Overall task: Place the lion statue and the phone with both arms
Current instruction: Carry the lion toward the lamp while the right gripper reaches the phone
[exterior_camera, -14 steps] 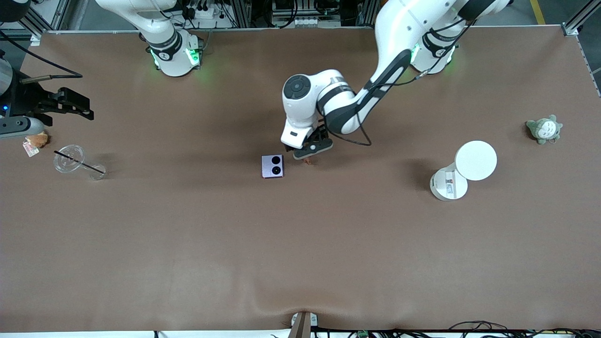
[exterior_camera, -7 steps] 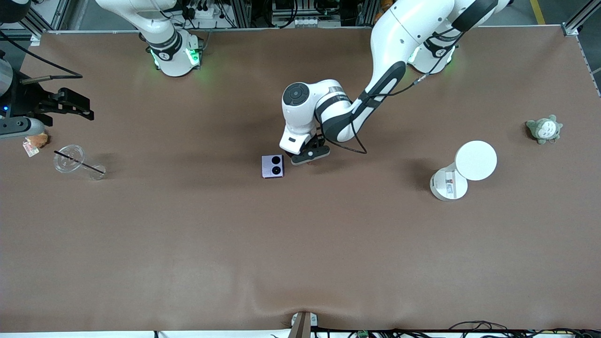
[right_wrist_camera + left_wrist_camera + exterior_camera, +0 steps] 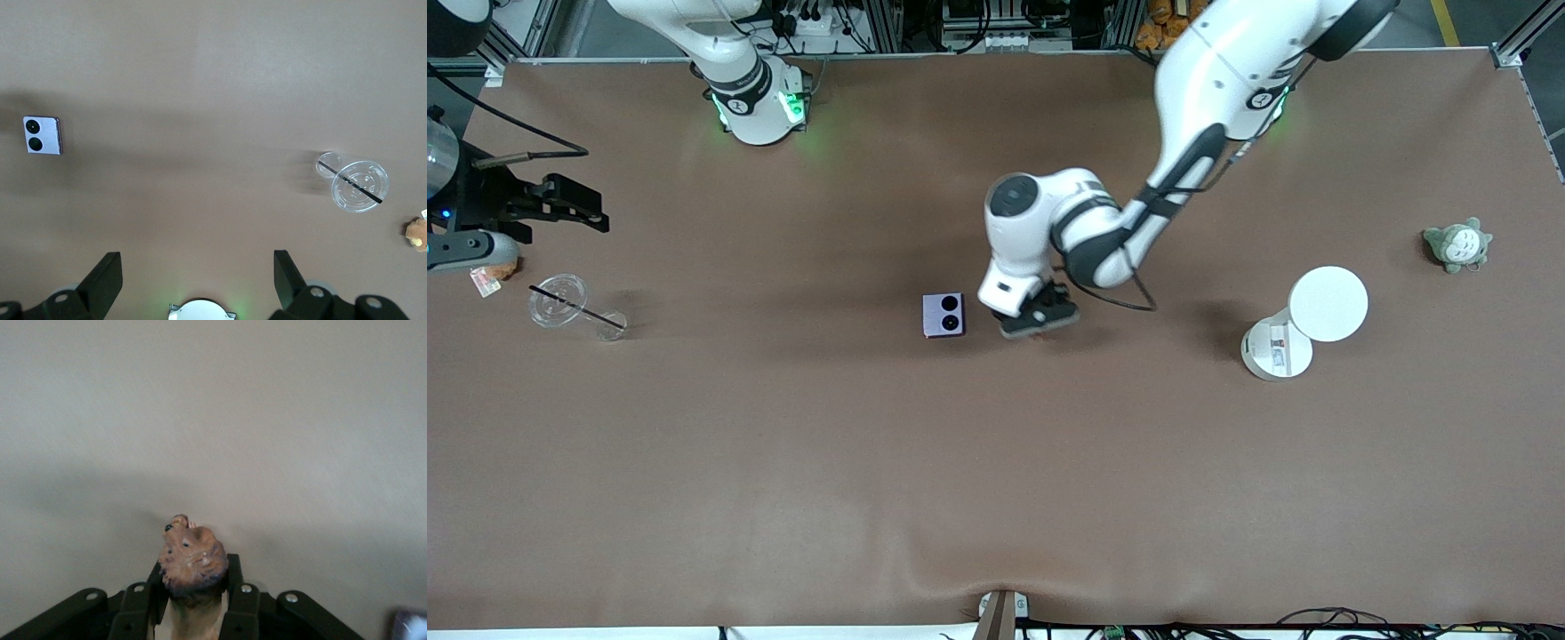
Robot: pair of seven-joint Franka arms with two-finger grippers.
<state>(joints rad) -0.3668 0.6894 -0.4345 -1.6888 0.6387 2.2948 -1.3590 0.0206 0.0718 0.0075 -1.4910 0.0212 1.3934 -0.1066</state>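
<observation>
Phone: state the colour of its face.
Pale lilac phone with two black circles; the front view shows it best.

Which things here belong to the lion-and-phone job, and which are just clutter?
Job:
- lion statue, clamped in the left gripper
- phone, flat on the table, untouched
- right gripper, open, waiting

Clutter:
- clear plastic cup with straw
- white round stand
- grey-green plush

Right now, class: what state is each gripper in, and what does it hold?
Left gripper: shut on the lion statue, beside the phone.
Right gripper: open, holding nothing, waiting at the right arm's end of the table.
</observation>
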